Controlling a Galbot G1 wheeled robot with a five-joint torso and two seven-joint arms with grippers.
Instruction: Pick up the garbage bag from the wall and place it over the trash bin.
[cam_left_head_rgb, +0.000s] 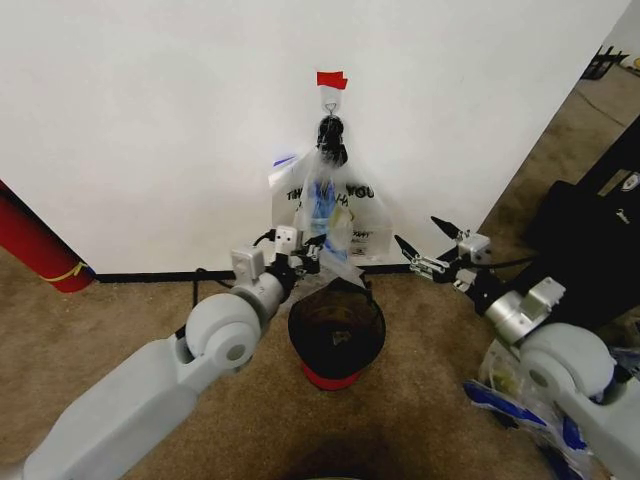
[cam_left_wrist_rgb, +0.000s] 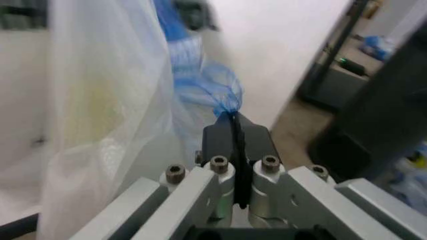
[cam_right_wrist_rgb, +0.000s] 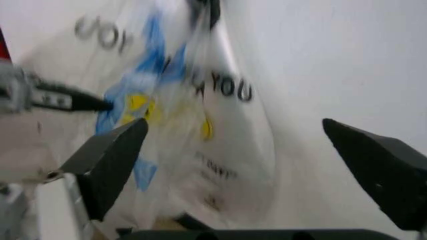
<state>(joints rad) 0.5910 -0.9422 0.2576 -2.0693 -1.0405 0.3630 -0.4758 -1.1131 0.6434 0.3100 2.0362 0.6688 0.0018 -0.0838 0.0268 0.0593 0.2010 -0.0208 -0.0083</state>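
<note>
Closest up: left tool, pinched tight on a blue-tinted fold of the garbage bag, right at the lower edge of the bundle. Bag itself hanging off a small metal hook on the wall, under a red tape patch, "YOU" lettering and yellow bits visible. Directly below on the carpet: trash bin, black mesh, red base, just beside the left tool. Off to the right, right tool, fingers spread wide, near the bag but not touching. Red cylinder way off left by the black baseboard.
</note>
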